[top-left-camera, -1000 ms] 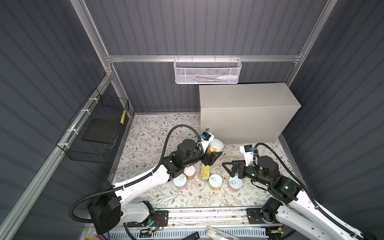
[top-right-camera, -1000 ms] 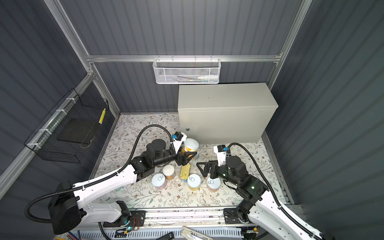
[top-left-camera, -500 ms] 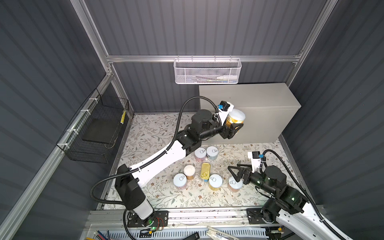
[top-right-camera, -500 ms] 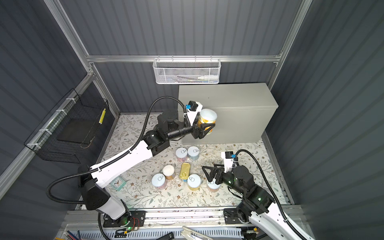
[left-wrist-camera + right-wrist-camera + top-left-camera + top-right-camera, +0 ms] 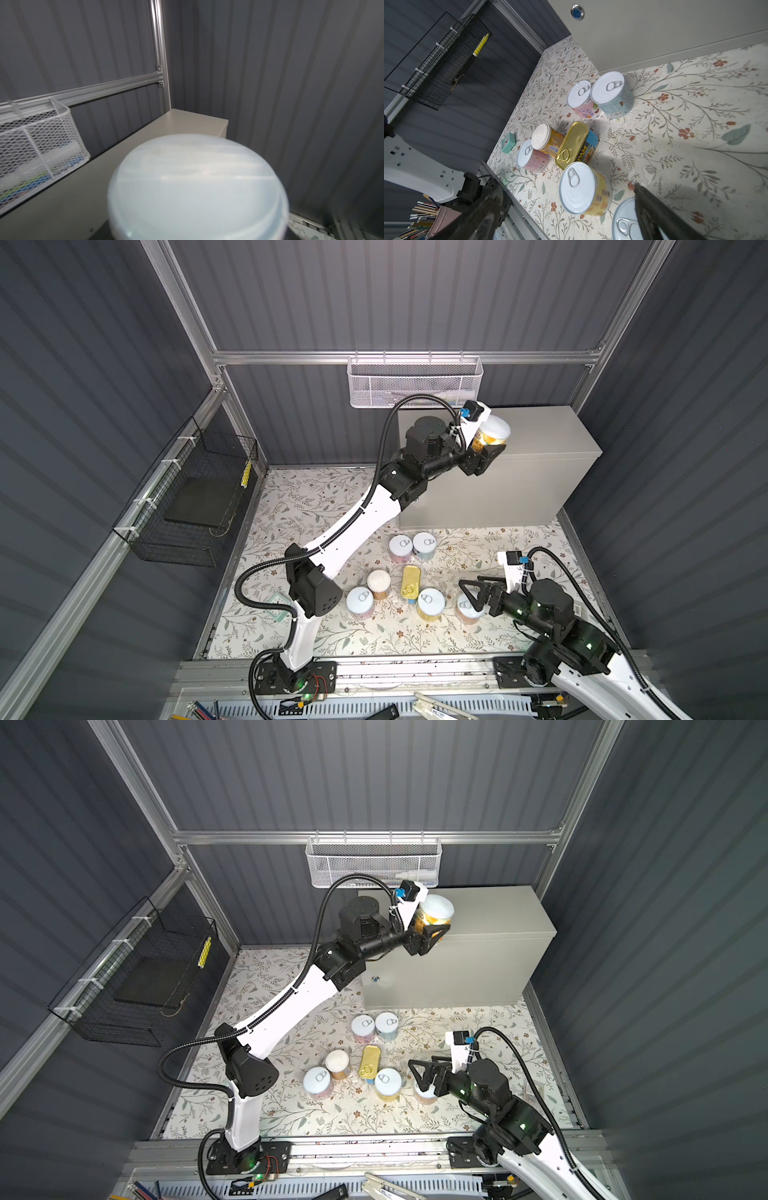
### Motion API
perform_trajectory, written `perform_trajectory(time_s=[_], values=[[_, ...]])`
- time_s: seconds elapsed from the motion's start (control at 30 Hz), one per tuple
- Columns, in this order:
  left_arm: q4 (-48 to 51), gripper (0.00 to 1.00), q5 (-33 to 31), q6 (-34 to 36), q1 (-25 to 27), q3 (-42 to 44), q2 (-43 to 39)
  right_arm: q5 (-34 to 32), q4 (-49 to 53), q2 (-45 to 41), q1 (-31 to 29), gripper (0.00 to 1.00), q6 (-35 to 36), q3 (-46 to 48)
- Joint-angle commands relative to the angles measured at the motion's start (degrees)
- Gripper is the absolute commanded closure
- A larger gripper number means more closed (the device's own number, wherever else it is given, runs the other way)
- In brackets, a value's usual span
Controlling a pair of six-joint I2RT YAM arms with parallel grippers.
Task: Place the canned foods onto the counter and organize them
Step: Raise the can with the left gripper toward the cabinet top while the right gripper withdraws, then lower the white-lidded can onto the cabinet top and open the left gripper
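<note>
Seven tins on floor (eighth tin, left fingers).

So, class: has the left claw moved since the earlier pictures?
Yes. The left claw, shut on the white-lidded can, has risen and gone back, from low in front of the counter to above its top.

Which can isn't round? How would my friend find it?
Find the big beige-grey cabinet at the back; on the flowery mat in front of it stands a bunch of round tins. In the middle of that bunch lies the gold-topped tin. It is the only flat, oblong one, with blue sides, while its neighbours have silver or white lids.
</note>
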State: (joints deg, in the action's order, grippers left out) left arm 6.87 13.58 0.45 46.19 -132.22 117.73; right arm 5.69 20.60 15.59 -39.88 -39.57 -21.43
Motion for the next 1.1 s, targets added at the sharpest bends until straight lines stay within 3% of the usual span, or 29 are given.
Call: perform_trajectory(time_s=[0.0, 0.47, 0.77, 1.07], values=[[-5.6, 0.38, 1.4, -4.2, -5.5, -4.5, 0.2, -1.3, 2.9, -1.2, 0.0, 0.01, 0.4, 0.8], [-7.6, 0.37, 6.8, -4.6, -16.9, -7.9, 5.2, -2.3, -2.7, 5.7, 0.1, 0.01, 1.3, 1.9], [-6.5, 0.37, 7.2, -2.7, -19.0, -14.9, 12.8, -1.8, -9.7, 13.6, 0.1, 0.01, 1.8, 1.6], [-7.6, 0.34, 7.4, -2.1, -20.7, -13.1, 14.0, -1.8, -13.2, 18.5, 0.1, 0.01, 1.1, 0.8]])
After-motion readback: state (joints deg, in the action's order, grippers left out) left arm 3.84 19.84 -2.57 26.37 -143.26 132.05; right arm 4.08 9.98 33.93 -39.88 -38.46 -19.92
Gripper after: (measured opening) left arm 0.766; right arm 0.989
